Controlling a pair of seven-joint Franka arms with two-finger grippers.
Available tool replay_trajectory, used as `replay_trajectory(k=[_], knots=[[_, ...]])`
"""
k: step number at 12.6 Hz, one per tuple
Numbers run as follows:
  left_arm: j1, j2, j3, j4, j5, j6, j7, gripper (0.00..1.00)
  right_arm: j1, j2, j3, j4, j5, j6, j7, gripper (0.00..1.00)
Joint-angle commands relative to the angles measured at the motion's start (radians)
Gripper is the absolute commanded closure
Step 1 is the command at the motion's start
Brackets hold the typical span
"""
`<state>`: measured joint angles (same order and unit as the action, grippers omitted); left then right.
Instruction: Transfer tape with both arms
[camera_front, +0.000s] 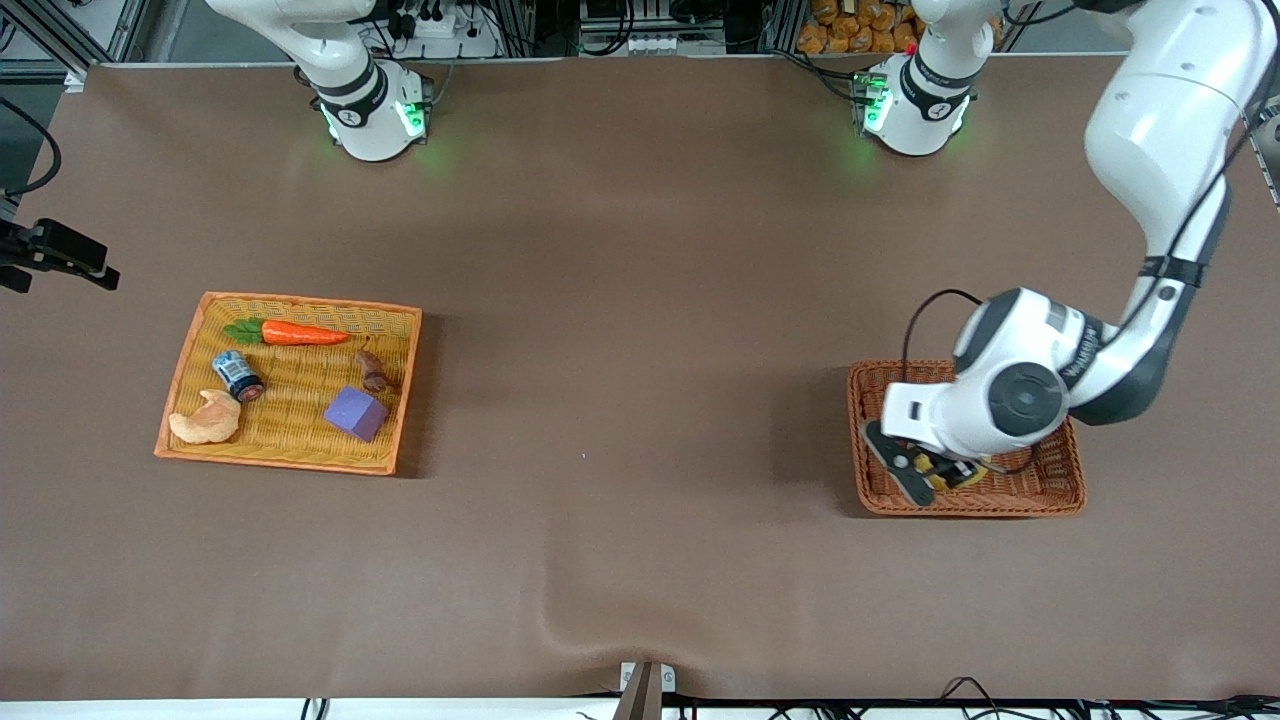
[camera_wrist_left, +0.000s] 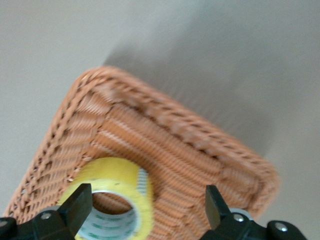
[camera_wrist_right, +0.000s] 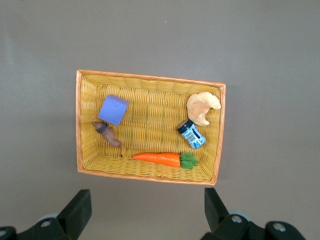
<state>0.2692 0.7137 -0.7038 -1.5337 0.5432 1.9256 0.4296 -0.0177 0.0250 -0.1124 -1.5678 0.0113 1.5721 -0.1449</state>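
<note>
Two baskets are seen on the counter (camera_front: 640, 300). Toward the right arm's end, a yellow tray (camera_front: 180, 380) holds a carrot (camera_front: 300, 333), a small can (camera_front: 239, 376), a croissant (camera_front: 207, 420) and a purple cube (camera_front: 356, 412); the right gripper (camera_wrist_right: 145, 220) is held above it, jaws spread. In the brown basket (camera_front: 1050, 490), the tape (camera_wrist_left: 117, 197) is below the left gripper (camera_wrist_left: 145, 215), jaws open, not yet closed.

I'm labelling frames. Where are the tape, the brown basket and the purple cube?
tape (camera_wrist_left: 118, 176), left wrist view, yellow outer band.
brown basket (camera_wrist_left: 176, 131), left wrist view, woven rim.
purple cube (camera_front: 356, 412), front view, top face.
</note>
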Motion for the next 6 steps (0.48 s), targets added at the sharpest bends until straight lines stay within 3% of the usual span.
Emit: replay_trajectory(k=[1, 6], knots=[[-0.039, -0.020, 0.014, -0.003, 0.023, -0.051, -0.121, 0.00, -0.024, 0.009, 0.014, 0.018, 0.012, -0.009, -0.013, 0.00], [-0.041, -0.010, 0.018, 0.009, 0.012, -0.051, -0.137, 0.00, -0.024, 0.009, 0.014, 0.018, 0.012, -0.009, -0.013, 0.00]])
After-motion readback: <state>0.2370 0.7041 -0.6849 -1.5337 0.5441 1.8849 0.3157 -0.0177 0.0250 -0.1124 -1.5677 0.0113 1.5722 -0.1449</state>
